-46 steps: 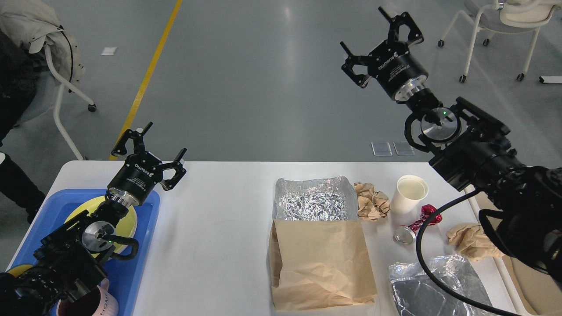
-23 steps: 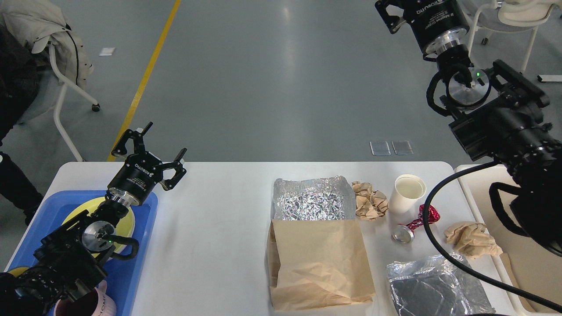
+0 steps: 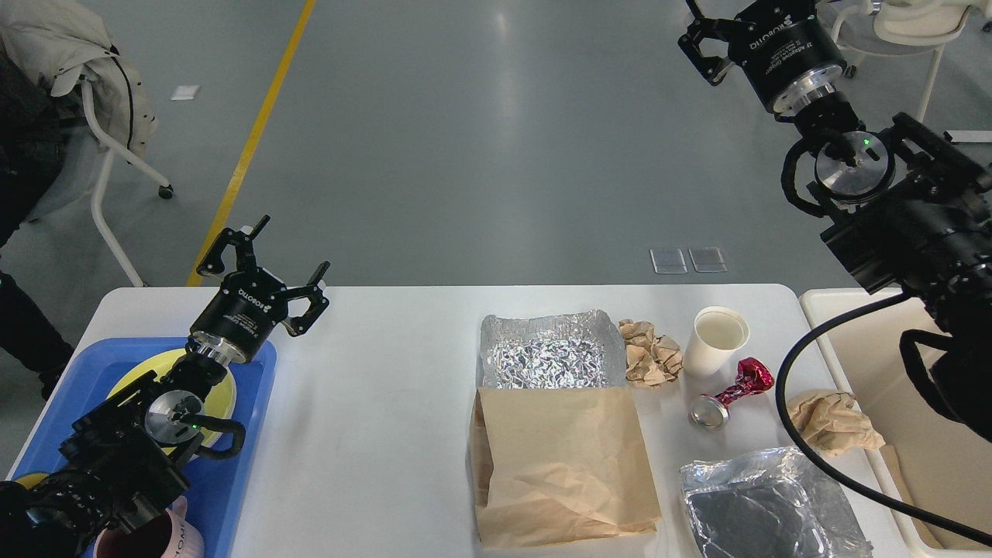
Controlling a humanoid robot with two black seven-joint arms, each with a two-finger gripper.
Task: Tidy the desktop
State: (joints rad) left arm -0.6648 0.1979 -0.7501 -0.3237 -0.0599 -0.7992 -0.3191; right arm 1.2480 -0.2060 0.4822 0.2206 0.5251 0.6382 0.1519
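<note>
The white desktop (image 3: 372,387) carries litter on its right half: a brown paper bag (image 3: 558,457) with crinkled foil (image 3: 550,356) at its top, a crumpled paper ball (image 3: 651,353), a white paper cup (image 3: 719,339), a crushed red can (image 3: 728,395), another paper wad (image 3: 833,422) and a foil sheet (image 3: 771,504). My left gripper (image 3: 267,256) hovers open and empty over the desktop's far left corner. My right gripper (image 3: 736,19) is raised high above the floor beyond the table, partly cut by the top edge, its fingers spread and empty.
A blue tray (image 3: 240,480) at the left holds a yellow plate (image 3: 225,387) and a pink mug (image 3: 155,539) under my left arm. A beige bin (image 3: 876,341) stands beside the table's right end. Chairs stand on the floor at far left and far right.
My right arm has swung up and to the right, away from the table, its gripper now at the top edge. The left arm has stayed put.
</note>
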